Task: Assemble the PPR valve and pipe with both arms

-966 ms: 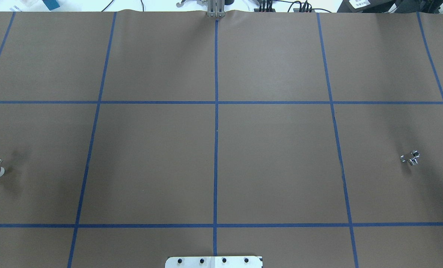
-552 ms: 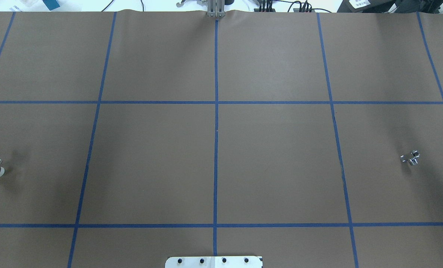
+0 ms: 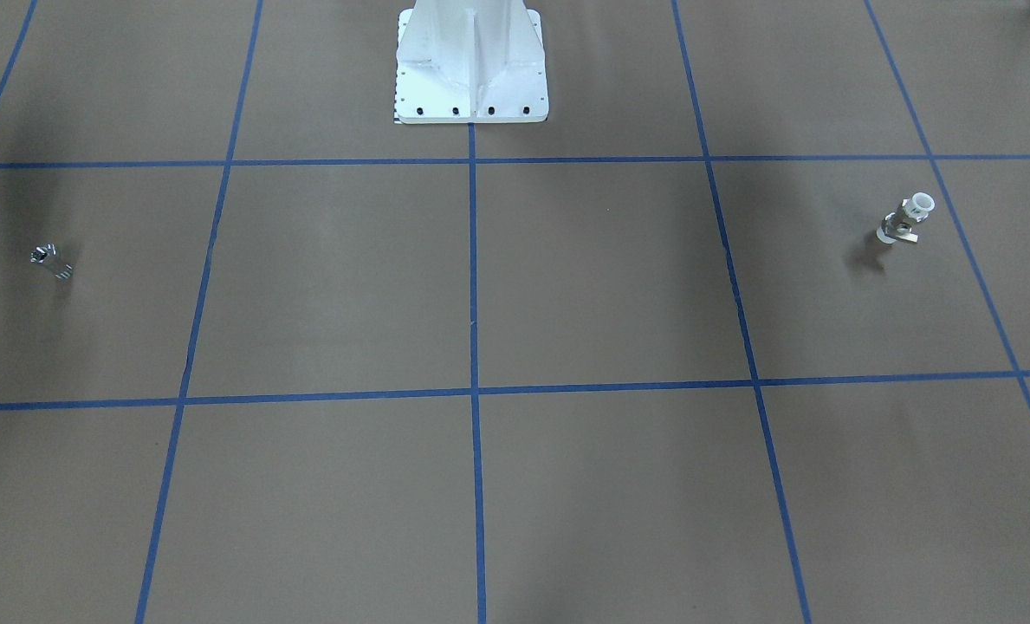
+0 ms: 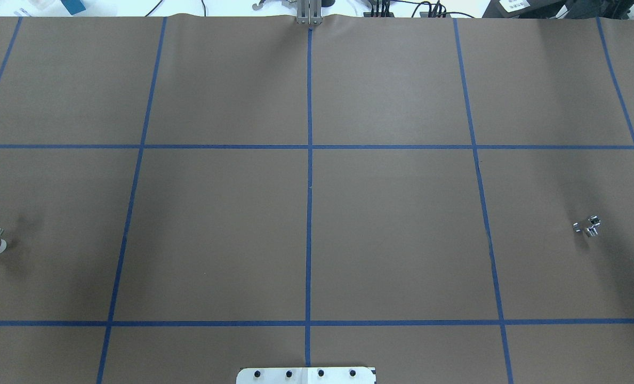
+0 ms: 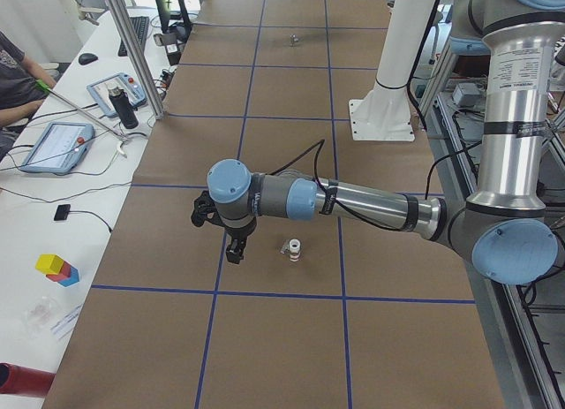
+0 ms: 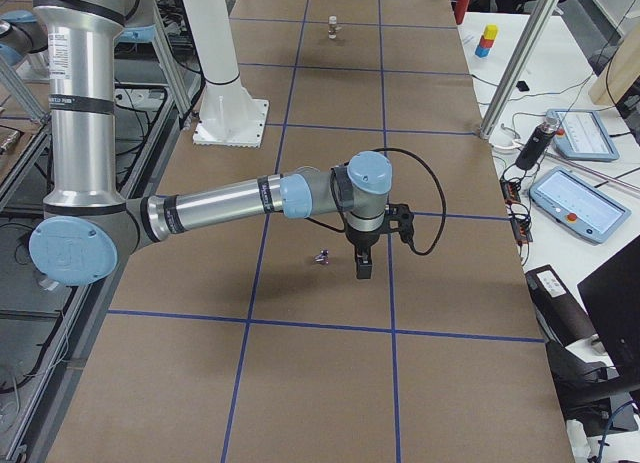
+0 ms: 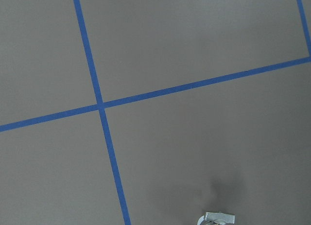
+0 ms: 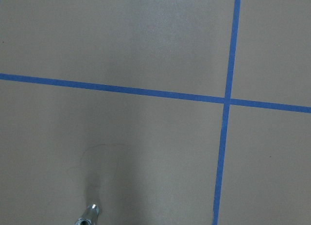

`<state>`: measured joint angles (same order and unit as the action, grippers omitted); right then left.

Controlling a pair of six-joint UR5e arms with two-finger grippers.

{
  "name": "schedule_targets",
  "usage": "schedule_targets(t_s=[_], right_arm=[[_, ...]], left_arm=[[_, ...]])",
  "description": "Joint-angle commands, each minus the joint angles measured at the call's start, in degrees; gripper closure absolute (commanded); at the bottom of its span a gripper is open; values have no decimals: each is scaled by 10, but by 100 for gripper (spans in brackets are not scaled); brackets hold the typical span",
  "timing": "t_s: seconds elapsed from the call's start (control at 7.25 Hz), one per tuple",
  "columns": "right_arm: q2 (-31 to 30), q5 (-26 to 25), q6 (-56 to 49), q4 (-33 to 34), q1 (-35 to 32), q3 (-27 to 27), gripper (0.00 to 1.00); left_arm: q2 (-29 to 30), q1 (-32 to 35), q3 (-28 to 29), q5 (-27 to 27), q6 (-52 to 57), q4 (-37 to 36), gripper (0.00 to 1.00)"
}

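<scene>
Here, seen from the desk's left end, the left arm reaches out high over the brown desk, and the left fingers point down from well above the valve's height without touching it. How far they are open cannot be told, since only a side view shows them; they hold nothing visible. The valve stands on end with a white ring on top, in the middle row of the blue tape grid, and the left wrist camera catches only its flat handle at the bottom edge. Farther along, the white pedestal stands bolted at the robot's side of the desk. At the far, right end, the pipe lies on the paper in the same row, well apart from the valve. The right arm stretches out above it, and the right fingers hang pointing down from well above the pipe's height, clear of it. Their opening cannot be told either. The right wrist camera shows only the pipe's tip.
</scene>
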<state>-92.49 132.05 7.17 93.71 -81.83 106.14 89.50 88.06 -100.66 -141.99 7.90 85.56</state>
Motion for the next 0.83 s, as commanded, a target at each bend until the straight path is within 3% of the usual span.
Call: schedule_targets(t_s=[0.0, 0.28, 0.41, 0.55, 0.69], right_arm=[[0, 1, 0, 0, 3, -1, 0], [0, 4, 2, 0, 12, -1, 0], [0, 3, 2, 0, 18, -2, 0], [0, 4, 2, -1, 21, -1, 0], [0, 4, 3, -1, 23, -1, 0]], left_arm=[[-9, -6, -1, 1, 0, 1, 0], [-13, -38, -4, 2, -7, 1, 0], [-13, -96, -6, 17, -83, 22, 0], [-30, -145, -6, 75, -147, 82, 0], [-65, -153, -5, 76, -157, 135, 0]])
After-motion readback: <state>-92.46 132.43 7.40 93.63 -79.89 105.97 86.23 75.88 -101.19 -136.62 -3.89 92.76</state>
